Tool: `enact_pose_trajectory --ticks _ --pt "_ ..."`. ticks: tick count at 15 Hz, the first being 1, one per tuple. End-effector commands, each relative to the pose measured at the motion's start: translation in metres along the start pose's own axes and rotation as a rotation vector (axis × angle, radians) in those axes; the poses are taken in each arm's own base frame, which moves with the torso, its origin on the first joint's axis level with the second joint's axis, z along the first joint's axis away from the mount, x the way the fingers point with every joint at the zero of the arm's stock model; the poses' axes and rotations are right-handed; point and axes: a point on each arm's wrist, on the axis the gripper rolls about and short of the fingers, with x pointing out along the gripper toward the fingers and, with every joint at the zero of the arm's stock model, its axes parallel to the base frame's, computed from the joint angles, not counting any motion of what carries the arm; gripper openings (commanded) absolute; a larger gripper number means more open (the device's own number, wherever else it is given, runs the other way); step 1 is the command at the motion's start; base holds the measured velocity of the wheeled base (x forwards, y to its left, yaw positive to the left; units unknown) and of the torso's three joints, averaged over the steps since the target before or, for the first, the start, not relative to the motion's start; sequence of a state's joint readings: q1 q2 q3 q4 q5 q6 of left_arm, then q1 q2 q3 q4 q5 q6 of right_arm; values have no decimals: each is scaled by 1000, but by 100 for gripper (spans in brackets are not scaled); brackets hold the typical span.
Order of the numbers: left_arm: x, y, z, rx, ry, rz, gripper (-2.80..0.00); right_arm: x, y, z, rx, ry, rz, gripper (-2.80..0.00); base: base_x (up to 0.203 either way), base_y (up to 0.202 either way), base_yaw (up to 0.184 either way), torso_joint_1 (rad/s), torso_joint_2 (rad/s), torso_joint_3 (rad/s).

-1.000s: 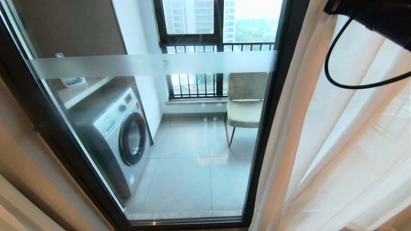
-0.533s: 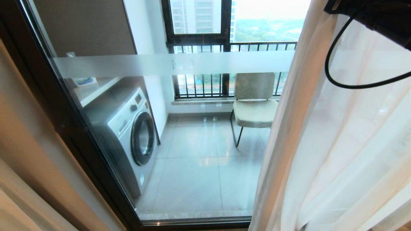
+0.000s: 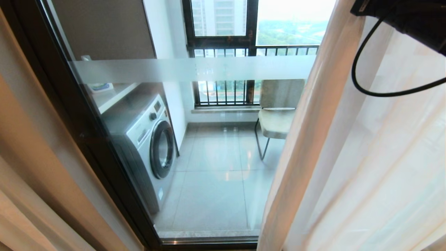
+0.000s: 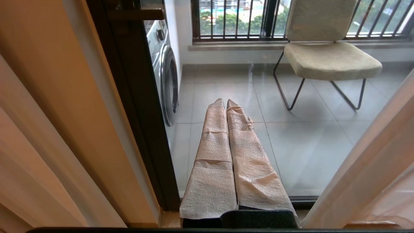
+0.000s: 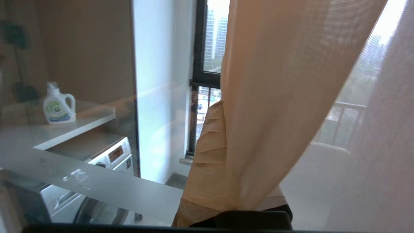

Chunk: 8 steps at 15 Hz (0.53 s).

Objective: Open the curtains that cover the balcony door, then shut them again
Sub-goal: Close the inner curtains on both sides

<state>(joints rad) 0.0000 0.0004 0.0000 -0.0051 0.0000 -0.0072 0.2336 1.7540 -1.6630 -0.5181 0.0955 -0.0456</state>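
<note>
- The curtains (image 3: pixel 352 139) are hanging in pale folds across the right half of the head view, their thin white sheer letting light through, and they are covering the right part of the balcony door (image 3: pixel 195 69).
- More curtain fabric, a thicker beige drape (image 3: pixel 31 174), is lying along the left edge of the same view, beside the door's dark frame.
- The glass panel between the two is standing uncovered, with its frosted white band (image 3: pixel 244 68) running level across it.
- The right gripper (image 5: pixel 223 113) is raised in front of the glass with its paper-wrapped fingers pressed together; a fold of the sheer is draping over it, and whether any fabric is pinched between the fingers cannot be told.
- Part of the right arm (image 3: pixel 407 17) is showing dark at the top right corner of the head view, with a black cable (image 3: pixel 359 87) looping below it.
- The left gripper (image 4: pixel 226 106) is pointing low toward the glass near the door's bottom rail, its wrapped fingers (image 4: pixel 215 145) lying closed against each other and holding nothing.
- Behind the glass, a washing machine (image 3: pixel 150 139) is standing on the left under a shelf that is carrying a detergent bottle (image 5: pixel 58 105).
- A padded chair (image 4: pixel 323 48) is sitting on the tiled balcony floor (image 3: pixel 216 188), in front of the black-barred railing window (image 3: pixel 226 94).
</note>
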Motion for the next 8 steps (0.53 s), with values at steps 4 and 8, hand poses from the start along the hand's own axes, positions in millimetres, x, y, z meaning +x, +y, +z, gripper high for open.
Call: enact_pose_trajectory --ticks 4,8 --pt "0 0 0 -1 -1 0 -280 -2 0 4 -2 -10 -4 -280 0 0 0 0 0 0" --pt "0 0 0 -1 -1 0 -280 -1 4 2 -1 -7 7 -280 0 0 0 0 0 0"
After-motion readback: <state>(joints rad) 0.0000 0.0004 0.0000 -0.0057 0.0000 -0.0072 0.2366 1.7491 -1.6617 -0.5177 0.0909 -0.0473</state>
